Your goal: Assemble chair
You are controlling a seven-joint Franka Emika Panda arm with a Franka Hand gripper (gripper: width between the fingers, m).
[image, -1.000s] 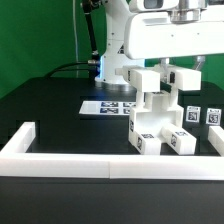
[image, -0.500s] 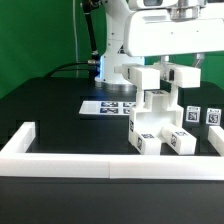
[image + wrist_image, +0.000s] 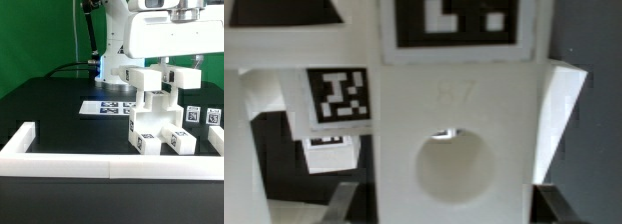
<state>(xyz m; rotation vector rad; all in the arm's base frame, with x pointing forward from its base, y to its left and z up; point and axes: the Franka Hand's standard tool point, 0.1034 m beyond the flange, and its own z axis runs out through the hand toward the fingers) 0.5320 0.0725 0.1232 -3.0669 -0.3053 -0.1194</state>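
Observation:
The partly built chair (image 3: 152, 118) stands on the black table, right of centre in the exterior view: white notched blocks stacked up, with square tags on its low front blocks. My gripper (image 3: 171, 66) hangs over its top and is shut on the right-hand one of the white upper blocks. In the wrist view this block (image 3: 455, 120) fills the frame, with an oval hole and a tag above it. My gripper (image 3: 446, 205) has one dark finger pressed on each side edge, and both fingers show at the bottom. More tagged chair blocks (image 3: 335, 100) lie beyond.
The marker board (image 3: 106, 106) lies flat behind the chair toward the exterior view's left. Two small tagged white parts (image 3: 198, 115) stand at the right. A long low white border wall (image 3: 100, 160) runs along the front and sides. The robot's base (image 3: 115, 60) is at the back.

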